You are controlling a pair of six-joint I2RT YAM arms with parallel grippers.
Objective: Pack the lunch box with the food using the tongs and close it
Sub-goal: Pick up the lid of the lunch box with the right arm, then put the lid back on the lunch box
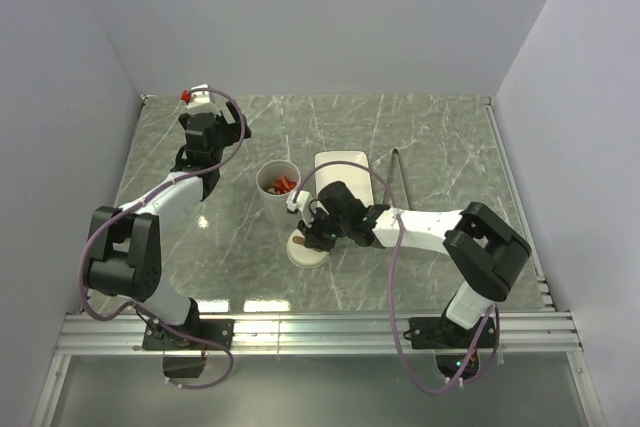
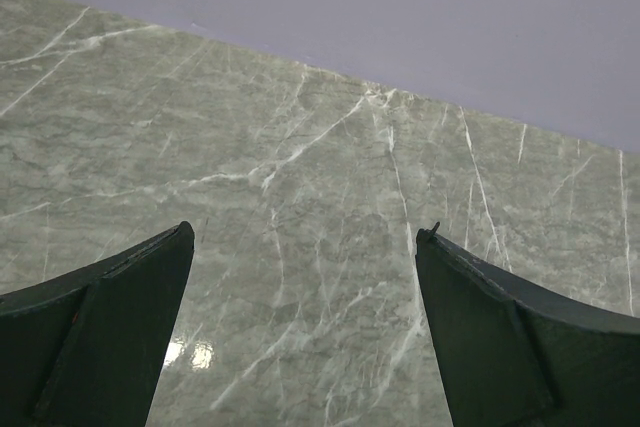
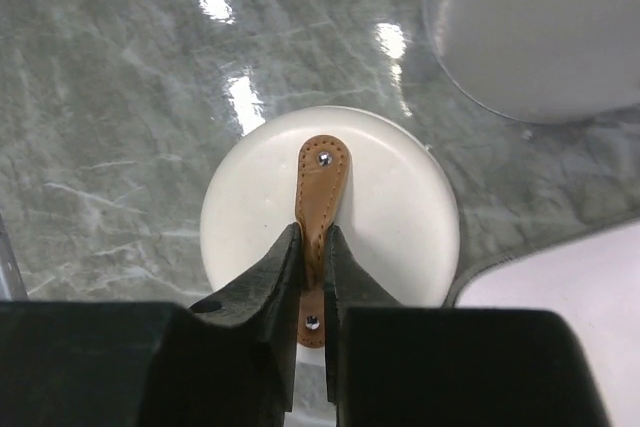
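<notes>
The lunch box (image 1: 278,183) is a tall white cup standing left of the plate, with red-orange food (image 1: 285,184) inside it. Its round cream lid (image 3: 330,209) lies flat on the table in front of the cup. My right gripper (image 3: 313,234) is shut on the lid's brown strap handle (image 3: 322,169), pinching it upright between both fingers. In the top view this gripper (image 1: 311,231) sits right over the lid (image 1: 305,251). The grey tongs (image 1: 400,173) lie right of the plate. My left gripper (image 2: 305,232) is open over bare marble at the back left, holding nothing.
A flat white rectangular plate (image 1: 343,175) lies beside the cup; its corner (image 3: 590,287) shows close to the lid. The cup's wall (image 3: 540,27) rises just beyond the lid. Grey walls close the table at the back and sides.
</notes>
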